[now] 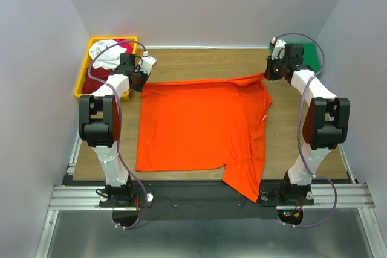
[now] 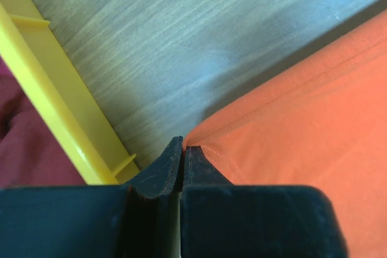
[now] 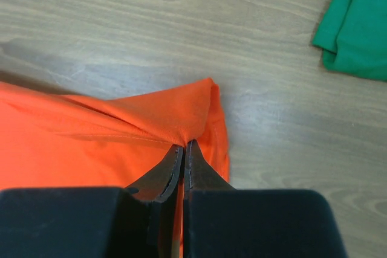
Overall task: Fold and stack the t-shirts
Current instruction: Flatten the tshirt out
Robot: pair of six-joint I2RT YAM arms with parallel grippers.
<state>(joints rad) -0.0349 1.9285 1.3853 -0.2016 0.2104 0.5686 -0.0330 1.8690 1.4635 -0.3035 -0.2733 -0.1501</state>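
Observation:
The bright orange t-shirt [image 1: 199, 128] lies spread across the wooden table, one sleeve hanging over the near edge. My left gripper [image 1: 140, 81] is shut on its far left corner [image 2: 199, 146]. My right gripper [image 1: 270, 75] is shut on its far right corner [image 3: 193, 122], where the cloth is bunched and pulled taut. A dark green t-shirt [image 1: 307, 55] lies folded at the far right and shows in the right wrist view [image 3: 360, 25]. White [image 1: 107, 55] and dark red [image 1: 101, 77] t-shirts lie in the yellow bin [image 1: 84, 67].
The yellow plastic bin stands at the far left corner, its rim [image 2: 54, 107] close beside my left gripper. Bare wood table [image 1: 199, 64] runs behind the orange shirt. Grey walls enclose the table on three sides.

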